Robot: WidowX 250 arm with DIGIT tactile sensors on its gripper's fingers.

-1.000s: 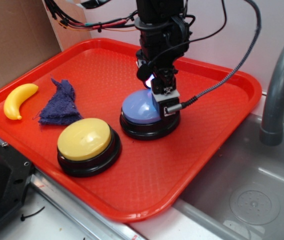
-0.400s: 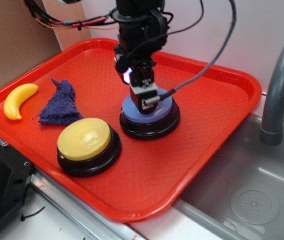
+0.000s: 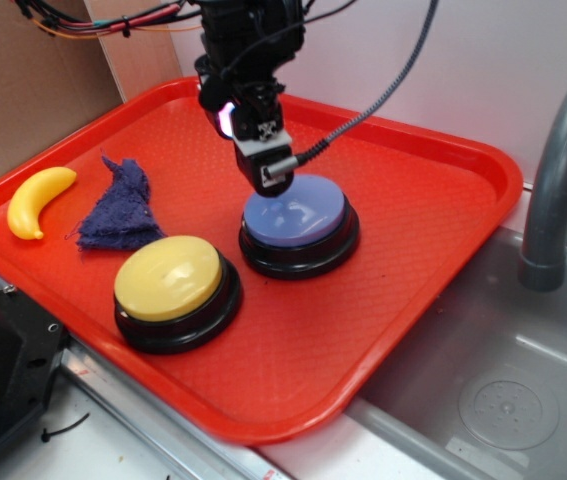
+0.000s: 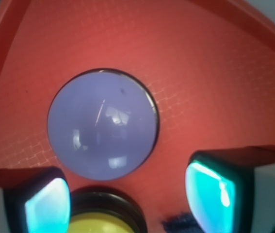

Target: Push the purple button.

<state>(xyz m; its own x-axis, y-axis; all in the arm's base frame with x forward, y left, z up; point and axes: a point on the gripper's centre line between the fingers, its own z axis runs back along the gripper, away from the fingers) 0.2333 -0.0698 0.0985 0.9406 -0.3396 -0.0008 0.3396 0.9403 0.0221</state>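
The purple button (image 3: 296, 215), a lavender-blue dome on a black base, sits in the middle of the red tray (image 3: 433, 190). My gripper (image 3: 269, 178) hangs just above the button's far-left edge, apart from the dome. In the wrist view the purple button (image 4: 102, 124) fills the centre, and my gripper (image 4: 127, 204) shows two glowing pads (image 4: 210, 189) spread wide with nothing between them. The gripper is open and empty.
A yellow button (image 3: 171, 278) of the same size stands to the front left of the purple one, also in the wrist view (image 4: 103, 225). A dark purple cloth (image 3: 121, 205) and a toy banana (image 3: 38, 200) lie at the tray's left. A sink (image 3: 503, 400) and a grey faucet (image 3: 558, 180) are to the right.
My gripper has lifted off the purple button's top and moved left and toward the back of the tray. The button and the other things have not moved.
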